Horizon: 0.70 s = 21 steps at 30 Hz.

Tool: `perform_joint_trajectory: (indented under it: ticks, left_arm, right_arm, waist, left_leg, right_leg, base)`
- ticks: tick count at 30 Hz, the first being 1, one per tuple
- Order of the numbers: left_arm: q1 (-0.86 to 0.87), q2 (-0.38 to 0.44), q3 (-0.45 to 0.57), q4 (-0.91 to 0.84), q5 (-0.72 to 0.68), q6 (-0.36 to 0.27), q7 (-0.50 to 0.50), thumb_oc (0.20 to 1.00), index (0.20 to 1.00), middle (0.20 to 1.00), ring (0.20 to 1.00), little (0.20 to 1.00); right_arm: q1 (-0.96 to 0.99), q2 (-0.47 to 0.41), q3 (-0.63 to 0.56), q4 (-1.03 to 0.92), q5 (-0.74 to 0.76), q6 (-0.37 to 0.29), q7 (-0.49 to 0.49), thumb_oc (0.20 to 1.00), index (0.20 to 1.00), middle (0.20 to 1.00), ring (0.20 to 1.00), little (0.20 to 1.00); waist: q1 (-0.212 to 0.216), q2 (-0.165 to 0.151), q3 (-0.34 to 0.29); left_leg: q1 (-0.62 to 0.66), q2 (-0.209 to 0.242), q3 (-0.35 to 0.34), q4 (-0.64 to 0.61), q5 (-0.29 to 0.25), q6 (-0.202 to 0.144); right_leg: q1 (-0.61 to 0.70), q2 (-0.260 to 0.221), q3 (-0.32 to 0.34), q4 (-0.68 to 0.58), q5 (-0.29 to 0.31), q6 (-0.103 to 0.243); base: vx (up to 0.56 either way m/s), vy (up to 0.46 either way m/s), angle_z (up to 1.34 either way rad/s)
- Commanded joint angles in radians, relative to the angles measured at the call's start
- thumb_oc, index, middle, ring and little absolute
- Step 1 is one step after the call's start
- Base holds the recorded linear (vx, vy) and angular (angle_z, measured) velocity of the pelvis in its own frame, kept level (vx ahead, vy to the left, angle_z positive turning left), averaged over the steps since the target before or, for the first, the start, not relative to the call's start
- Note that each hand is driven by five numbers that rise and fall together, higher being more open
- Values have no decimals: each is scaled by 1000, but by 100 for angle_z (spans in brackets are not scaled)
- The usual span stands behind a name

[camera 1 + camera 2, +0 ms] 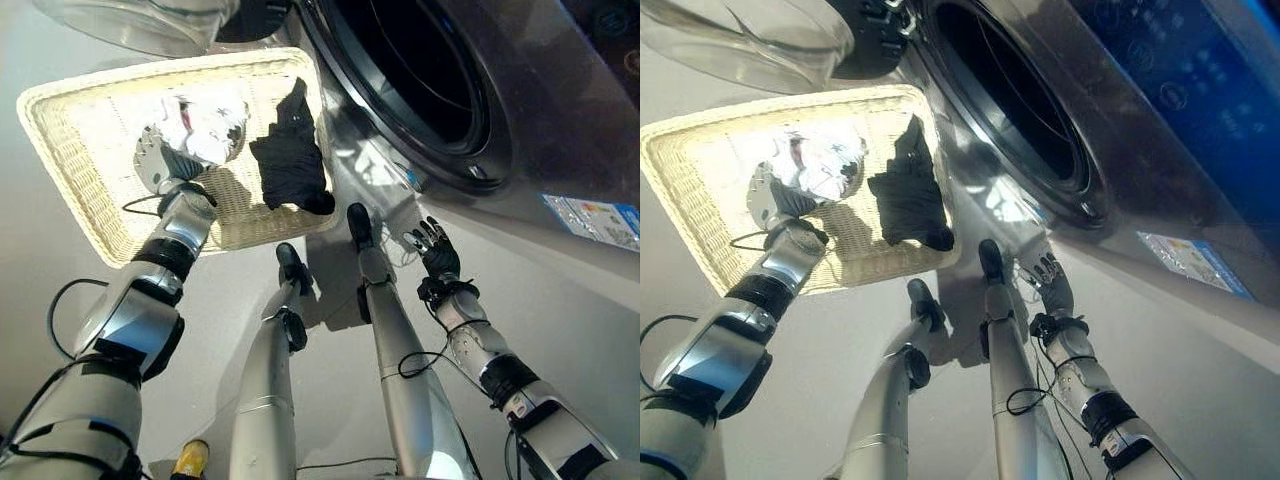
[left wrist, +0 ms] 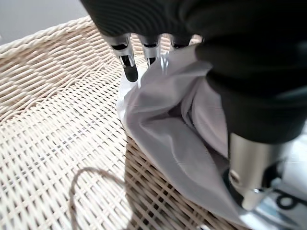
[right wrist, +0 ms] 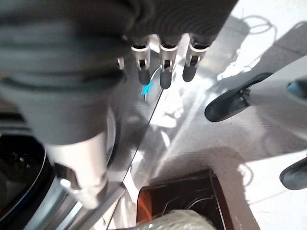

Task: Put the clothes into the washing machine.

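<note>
The basket (image 1: 70, 170) was pale woven wicker, rough and ribbed, its rim a thicker twisted braid. On that weave lay a white garment (image 2: 177, 143) of thin, smooth cloth with a faint sheen (it fell in soft folds), and beside it, toward the washing machine (image 1: 560, 130), a black garment (image 1: 290, 160) of matt cloth. The machine's front was glossy grey, metal or plastic I could not tell, with a dark shiny ring around its drum opening (image 1: 410, 70). Its open door (image 1: 740, 40), above the basket, was clear and glassy. The floor (image 1: 330, 420) under the basket was smooth and matt grey.
</note>
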Motion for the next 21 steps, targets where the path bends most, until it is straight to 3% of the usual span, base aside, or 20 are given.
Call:
perform_joint_trajectory:
  ticks: [1, 3, 4, 5, 6, 7, 8, 10, 11, 12, 13, 17, 21]
  left_arm:
    - [-9, 46, -27, 9, 37, 50, -47, 1000, 1000, 1000, 1000, 1000]
    - [-21, 46, -36, 10, 40, 53, -36, 1000, 1000, 1000, 1000, 1000]
    - [-32, 44, -40, 11, 29, 32, -23, 893, 893, 893, 893, 893]
    - [-50, 40, -34, 10, -20, -32, 11, 489, 489, 489, 489, 489]
    - [-58, 35, -25, 6, -66, -107, 41, 357, 357, 357, 357, 357]
    - [-59, 35, -26, 8, -67, -109, 42, 357, 357, 357, 357, 357]
    - [-75, 16, 24, -19, -158, -268, 81, 200, 200, 200, 200, 200]
    - [-83, -6, 58, -36, -229, -403, 92, 200, 200, 200, 200, 200]
    - [-84, -30, 96, -65, -280, -522, 94, 200, 200, 200, 200, 200]
    - [-84, -30, 96, -65, -280, -522, 94, 200, 200, 200, 200, 200]
    - [-74, -68, 128, -113, -325, -657, 106, 200, 200, 200, 200, 200]
    - [-41, -113, 163, -189, -309, -759, 165, 200, 200, 200, 200, 200]
    - [-15, -116, 176, -207, -239, -742, 230, 200, 200, 200, 200, 200]
  right_arm:
    - [39, 6, 18, -81, -41, 15, 18, 1000, 1000, 1000, 1000, 1000]
    - [36, 5, 20, -79, -47, 17, 19, 1000, 1000, 1000, 1000, 1000]
    - [34, 4, 25, -76, -51, 13, 20, 1000, 1000, 1000, 1000, 1000]
    - [35, 3, 33, -76, -53, 9, 24, 1000, 1000, 1000, 1000, 1000]
    - [36, 3, 37, -78, -60, 9, 23, 1000, 1000, 1000, 1000, 1000]
    - [36, 3, 37, -78, -60, 9, 22, 1000, 1000, 1000, 1000, 1000]
    - [43, 10, 47, -80, -92, 1, 23, 1000, 1000, 1000, 1000, 1000]
    - [42, 22, 53, -78, -105, -3, 23, 1000, 1000, 1000, 1000, 1000]
    - [43, 34, 60, -76, -108, -13, 24, 1000, 1000, 1000, 1000, 1000]
    - [43, 34, 60, -76, -108, -13, 24, 1000, 1000, 1000, 1000, 1000]
    - [32, 57, 66, -75, -122, -26, 16, 1000, 1000, 1000, 1000, 1000]
    - [9, 83, 64, -101, -169, -50, -3, 1000, 1000, 1000, 1000, 1000]
    - [-17, 79, 56, -145, -238, -67, -46, 1000, 1000, 1000, 1000, 1000]
  waist:
    - [1, -46, -19]
    - [-1, -49, -19]
    - [-4, -51, -19]
    - [-8, -56, -19]
    - [-10, -59, -19]
    - [-10, -59, -19]
    - [-12, -65, -19]
    - [-11, -71, -19]
    - [-6, -77, -19]
    - [-6, -77, -19]
    - [3, -85, -19]
    - [29, -98, -19]
    - [53, -103, -19]
  left_leg:
    - [-10, -34, -12, 82, -76, -23]
    - [-15, -34, -14, 82, -76, -23]
    - [-20, -35, -16, 80, -76, -23]
    - [-26, -36, -19, 74, -72, -23]
    - [-28, -36, -20, 69, -69, -24]
    - [-28, -36, -20, 69, -69, -24]
    - [-27, -37, -25, 52, -61, -24]
    - [-22, -37, -32, 37, -55, -26]
    - [-14, -39, -37, 21, -49, -28]
    - [-14, -39, -37, 21, -49, -28]
    - [1, -41, -46, -7, -38, -32]
    - [40, -41, -65, -69, -5, -42]
    - [78, -35, -84, -130, 29, -52]
  right_leg:
    - [-10, 65, -1, 41, -65, 24]
    - [-17, 68, 3, 41, -62, 25]
    - [-24, 71, 6, 39, -59, 25]
    - [-32, 75, 11, 34, -53, 24]
    - [-35, 78, 14, 31, -51, 24]
    - [-35, 77, 14, 31, -51, 24]
    - [-38, 85, 15, 26, -48, 22]
    - [-34, 89, 16, 19, -47, 22]
    - [-26, 92, 12, 9, -47, 20]
    - [-26, 92, 12, 9, -47, 20]
    - [-11, 99, 4, -6, -44, 18]
    - [34, 110, -19, -38, -41, 14]
    - [77, 118, -39, -64, -43, 11]
  base:
    - [-9, 58, -10]
    - [-12, 31, -3]
    - [-23, 48, -1]
    - [-26, 47, -1]
    - [0, 0, 0]
    - [0, 0, 0]
    - [0, 0, 0]
    - [-41, -43, 2]
    - [-35, -57, 4]
    - [-74, -128, 3]
    - [-64, -108, 2]
    - [-73, -129, 8]
    - [-75, -97, 13]
